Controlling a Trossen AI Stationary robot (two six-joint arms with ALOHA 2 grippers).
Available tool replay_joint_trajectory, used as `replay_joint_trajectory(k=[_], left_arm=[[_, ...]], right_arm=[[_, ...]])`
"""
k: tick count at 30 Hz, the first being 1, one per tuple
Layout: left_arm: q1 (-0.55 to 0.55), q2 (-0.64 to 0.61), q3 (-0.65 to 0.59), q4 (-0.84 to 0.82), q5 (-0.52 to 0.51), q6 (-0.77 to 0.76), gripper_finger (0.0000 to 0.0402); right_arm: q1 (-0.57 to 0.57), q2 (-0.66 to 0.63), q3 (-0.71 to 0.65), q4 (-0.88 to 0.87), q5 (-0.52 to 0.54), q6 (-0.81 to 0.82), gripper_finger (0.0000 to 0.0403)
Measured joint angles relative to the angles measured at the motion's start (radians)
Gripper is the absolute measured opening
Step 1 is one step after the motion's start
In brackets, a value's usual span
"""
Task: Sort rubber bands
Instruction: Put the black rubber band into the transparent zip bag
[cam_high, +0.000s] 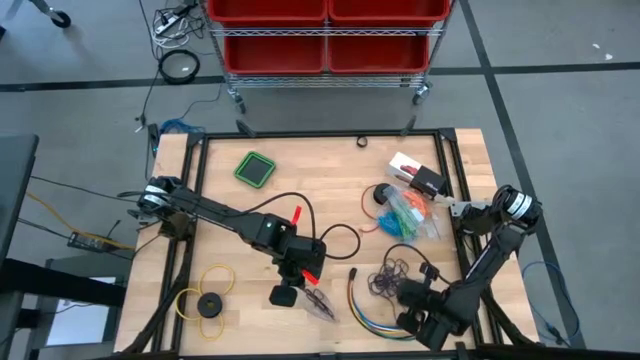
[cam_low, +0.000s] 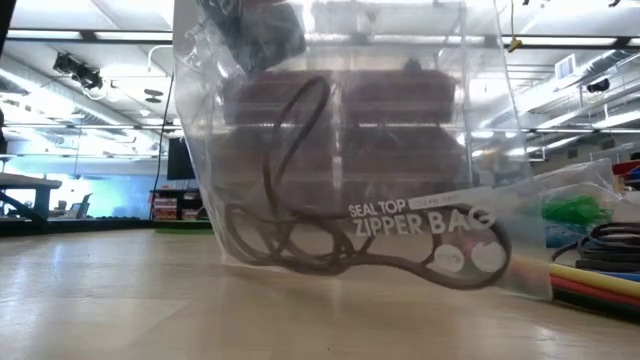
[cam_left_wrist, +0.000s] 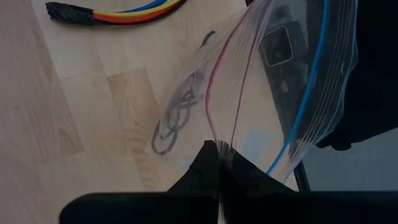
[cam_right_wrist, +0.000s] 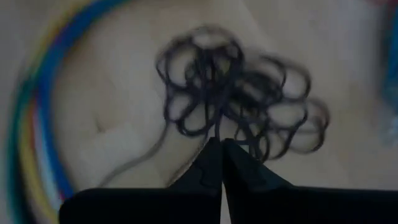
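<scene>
The dark purple rubber bands (cam_right_wrist: 239, 96) lie in a loose tangle on the wooden surface (cam_high: 330, 170), near its front right, beside the multicoloured cables (cam_high: 362, 305). The right gripper (cam_right_wrist: 221, 146) is down at the tangle's edge, its jaws closed, a strand or two caught at the tips. More dark bands (cam_left_wrist: 177, 115) sit inside the clear zipper bag (cam_left_wrist: 261, 93), which the left gripper (cam_left_wrist: 219, 152) holds by its top edge with jaws clamped shut. A heap of green, blue and orange bands (cam_high: 410, 212) lies farther back on the right.
</scene>
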Motion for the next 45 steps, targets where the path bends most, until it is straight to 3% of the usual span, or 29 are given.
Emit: replay_joint_trajectory(k=[13,18,26,34,45], left_arm=[[0.0,0.0,0.0,0.005,0.0,0.0,0.0001],[0.0,0.0,0.0,0.006,0.0,-0.001,0.0001],[0.0,0.0,0.0,0.007,-0.005,-0.001,0.0001],[0.0,0.0,0.0,0.008,-0.006,-0.001,0.0001],[0.0,0.0,0.0,0.008,-0.006,0.002,0.0001]], right_arm=[[-0.019,-0.002,0.345,-0.316,0.208,-0.14,0.0],[-0.029,-0.003,0.435,-0.337,0.311,-0.235,0.0],[-0.054,-0.005,0.545,-0.141,0.432,-0.566,0.0],[-0.119,-0.005,0.557,0.198,0.401,-0.974,0.0],[-0.209,-0.004,0.539,0.29,0.3,-1.097,0.0]])
